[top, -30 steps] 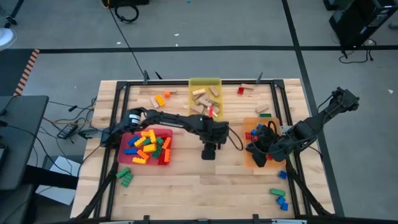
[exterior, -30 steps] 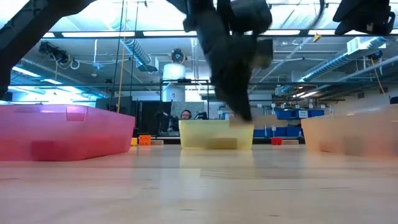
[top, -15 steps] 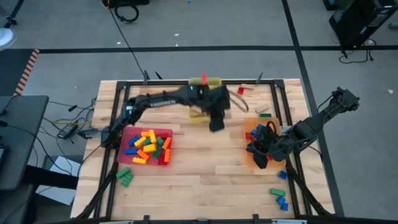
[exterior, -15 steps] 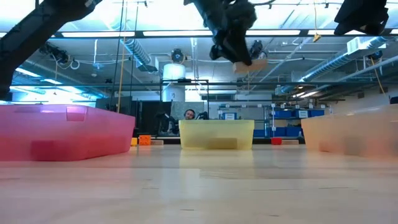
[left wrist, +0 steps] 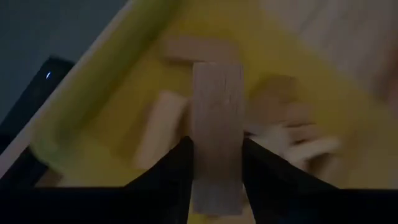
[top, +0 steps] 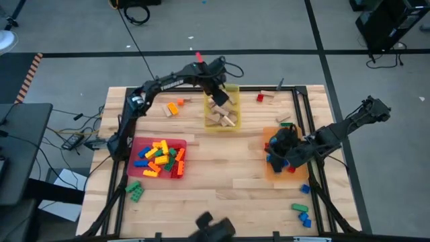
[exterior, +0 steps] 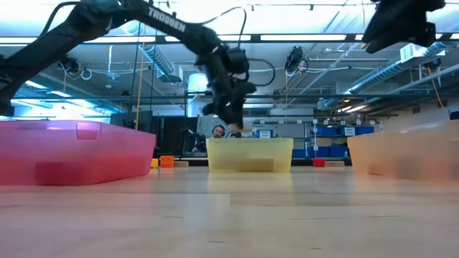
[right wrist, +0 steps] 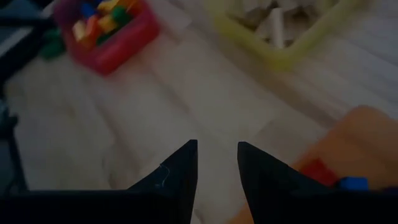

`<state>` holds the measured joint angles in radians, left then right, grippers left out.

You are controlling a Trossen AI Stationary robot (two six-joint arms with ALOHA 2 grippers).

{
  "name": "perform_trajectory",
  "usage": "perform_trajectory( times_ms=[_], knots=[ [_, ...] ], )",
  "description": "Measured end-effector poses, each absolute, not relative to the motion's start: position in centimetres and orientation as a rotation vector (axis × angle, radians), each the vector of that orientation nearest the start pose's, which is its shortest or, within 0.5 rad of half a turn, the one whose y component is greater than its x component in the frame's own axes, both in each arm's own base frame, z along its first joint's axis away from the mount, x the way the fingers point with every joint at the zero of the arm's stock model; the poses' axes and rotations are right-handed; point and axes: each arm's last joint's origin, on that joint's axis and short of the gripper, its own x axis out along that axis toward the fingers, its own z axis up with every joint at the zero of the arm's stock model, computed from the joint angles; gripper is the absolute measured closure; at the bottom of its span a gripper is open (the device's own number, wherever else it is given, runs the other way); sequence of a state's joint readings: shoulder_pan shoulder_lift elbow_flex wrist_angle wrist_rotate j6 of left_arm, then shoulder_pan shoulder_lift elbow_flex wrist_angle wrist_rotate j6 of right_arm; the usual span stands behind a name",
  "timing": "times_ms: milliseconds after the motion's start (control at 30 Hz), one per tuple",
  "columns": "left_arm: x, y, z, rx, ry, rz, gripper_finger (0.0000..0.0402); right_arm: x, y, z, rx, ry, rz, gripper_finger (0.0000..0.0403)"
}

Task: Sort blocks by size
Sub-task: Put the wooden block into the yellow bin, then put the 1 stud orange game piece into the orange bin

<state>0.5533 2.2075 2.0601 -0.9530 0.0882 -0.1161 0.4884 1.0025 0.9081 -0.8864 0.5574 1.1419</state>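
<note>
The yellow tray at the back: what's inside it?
The yellow tray holds a heap of tan wooden blocks. The left gripper above it holds another wooden block, hiding whatever lies beneath.

Overhead view bright, even; wrist views dim, blurred; low view backlit.

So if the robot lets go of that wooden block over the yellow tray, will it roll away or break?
Probably neither. The wooden block between the left gripper's jaws looks flat-sided, so it should land and lie still rather than roll. It seems solid and stiff, unlikely to break. It may clatter onto the other wooden blocks already in the yellow tray.
</note>
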Motion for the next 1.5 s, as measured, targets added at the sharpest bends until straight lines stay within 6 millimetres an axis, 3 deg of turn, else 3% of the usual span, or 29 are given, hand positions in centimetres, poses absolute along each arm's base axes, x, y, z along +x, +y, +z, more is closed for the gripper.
perform_trajectory(
  times_ms=[233, 600, 767, 1133, 1367, 1500],
  knots=[
    [38.9, 27.2, 23.9, -0.465, 1.002, 0.525, 0.0243, 17.2, 5.0, 28.6, 0.686, 0.627, -0.653, 0.0275],
    [39.5, 27.7, 24.5, -0.361, 0.924, 0.514, 0.0234, 18.1, 3.4, 29.0, 0.773, 0.521, -0.734, 0.0275],
    [39.4, 28.0, 26.1, -0.338, 0.911, 0.51, 0.0233, 18.6, 3.1, 28.9, 0.789, 0.501, -0.752, 0.0275],
    [36.8, 26.9, 29.4, -0.339, 1.14, 0.46, 0.0233, 19.8, 2.7, 28.8, 0.817, 0.461, -0.763, 0.0275],
    [35.6, 26.1, 28.3, -0.442, 1.228, 0.252, 0.0233, 20.3, 2.9, 28.3, 0.8, 0.482, -0.77, 0.0275],
    [34.3, 25.5, 27.4, -0.491, 1.226, 0.263, 0.0233, 20.4, 2.9, 28.2, 0.796, 0.492, -0.768, 0.0275]
  ],
)
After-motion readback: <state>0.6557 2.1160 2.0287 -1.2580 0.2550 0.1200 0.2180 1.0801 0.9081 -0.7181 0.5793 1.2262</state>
